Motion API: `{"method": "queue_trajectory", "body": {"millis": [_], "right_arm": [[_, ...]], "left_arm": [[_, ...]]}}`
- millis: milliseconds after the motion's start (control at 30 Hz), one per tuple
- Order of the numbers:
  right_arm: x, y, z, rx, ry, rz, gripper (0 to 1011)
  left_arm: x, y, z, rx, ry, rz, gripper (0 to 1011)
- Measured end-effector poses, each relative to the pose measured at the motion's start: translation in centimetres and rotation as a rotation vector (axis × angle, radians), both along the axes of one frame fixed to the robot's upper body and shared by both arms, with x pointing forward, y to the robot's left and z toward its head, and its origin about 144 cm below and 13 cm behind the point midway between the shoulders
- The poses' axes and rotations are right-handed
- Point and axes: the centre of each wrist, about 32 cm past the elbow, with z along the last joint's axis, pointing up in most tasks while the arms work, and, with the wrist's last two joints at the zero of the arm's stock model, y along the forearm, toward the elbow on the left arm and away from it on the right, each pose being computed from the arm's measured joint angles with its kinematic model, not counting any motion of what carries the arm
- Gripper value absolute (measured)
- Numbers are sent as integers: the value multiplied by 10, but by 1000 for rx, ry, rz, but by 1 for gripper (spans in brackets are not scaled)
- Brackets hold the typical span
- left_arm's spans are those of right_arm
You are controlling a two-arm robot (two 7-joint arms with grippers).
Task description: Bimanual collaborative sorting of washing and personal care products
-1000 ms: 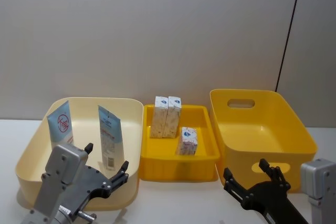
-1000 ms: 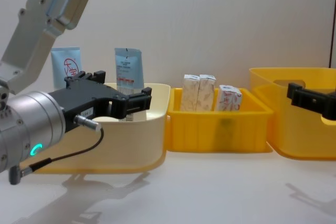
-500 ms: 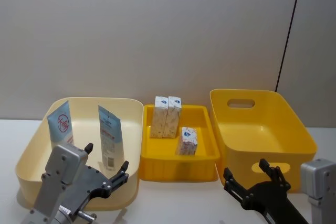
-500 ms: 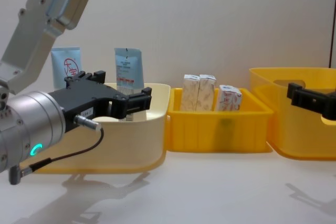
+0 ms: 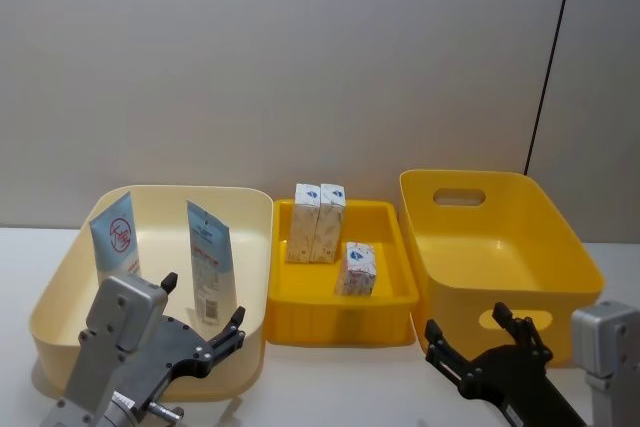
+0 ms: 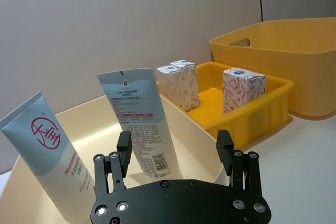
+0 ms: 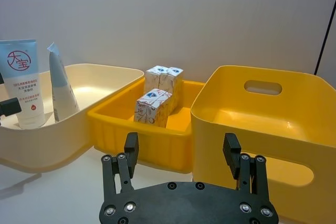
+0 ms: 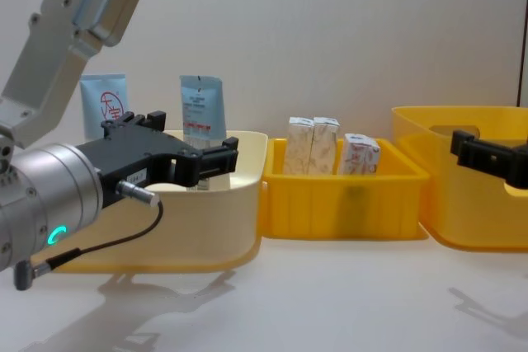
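Nothing is shifting from a second ago: both my grippers are hanging just where they were and the products are standing unmoved, so the sorting is not advancing yet (I judge this a pause before a first reach).

I am holding my left gripper (image 6: 174, 145) with its fingers spread wide and empty, just short of the near wall of the cream bin (image 5: 60, 277). Straight ahead of it, just past that wall, the plain-backed tube (image 6: 137, 121) is standing with its printed back toward me. The red-circle tube (image 6: 50, 153) is tilting a little, off to the gripper's left and apart from the first.

My right gripper (image 7: 180, 145) is waiting spread and empty too, with the big yellow bin (image 7: 294, 129) lying just ahead of it and nothing showing inside.

The cartons are sitting in the small yellow tray (image 5: 340, 319), ahead of and between my two tools. The pair of cartons (image 5: 318, 219) is touching side by side at the far end, and the single carton (image 5: 357, 267) is nearer, apart from them.

The walls are what is standing in my way. I am reckoning that the left fingers will need to come over the cream rim, not straight in, and the tray wall is guarding the cartons likewise.
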Motion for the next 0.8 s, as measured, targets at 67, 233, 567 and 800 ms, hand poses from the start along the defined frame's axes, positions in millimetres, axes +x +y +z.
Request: {"method": "queue_trajectory", "body": {"millis": [67, 233, 567, 800], "right_arm": [[1, 0, 1, 0, 4, 1, 1001], [5, 4, 11, 7, 35, 13, 1001], [21, 12, 39, 26, 144, 19, 1001], [37, 23, 61, 32, 233, 9, 1001]], "left_arm": [[0, 0, 0, 0, 0, 0, 1003], [0, 0, 0, 0, 0, 0, 1003], [0, 0, 0, 0, 0, 0, 1003], [0, 0, 0, 0, 0, 0, 1003]]}}
